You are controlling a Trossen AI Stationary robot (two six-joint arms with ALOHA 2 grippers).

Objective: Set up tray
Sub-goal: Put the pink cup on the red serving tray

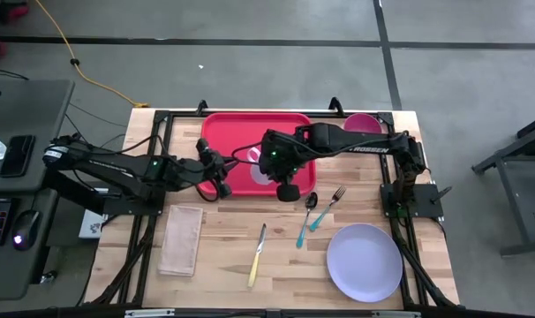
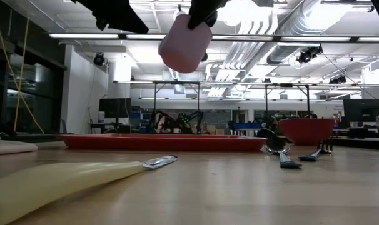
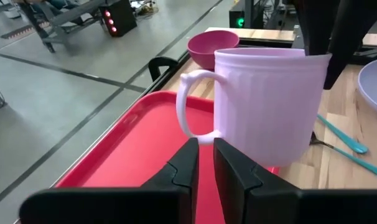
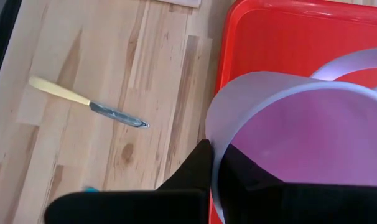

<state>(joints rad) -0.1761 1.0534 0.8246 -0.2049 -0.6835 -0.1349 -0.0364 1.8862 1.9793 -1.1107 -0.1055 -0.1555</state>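
Red plastic tray (image 1: 241,141) lies flat at the far middle of the table (image 1: 214,256), directly beneath both grippers. Right gripper (image 4: 214,163) reaches in from the right and hangs above the tray, clamped on the rim of a lavender mug (image 3: 269,106) held clear of it. Left gripper (image 3: 205,163) extends level from the left, its fingers nearly closed just below the mug's handle, gripping nothing.
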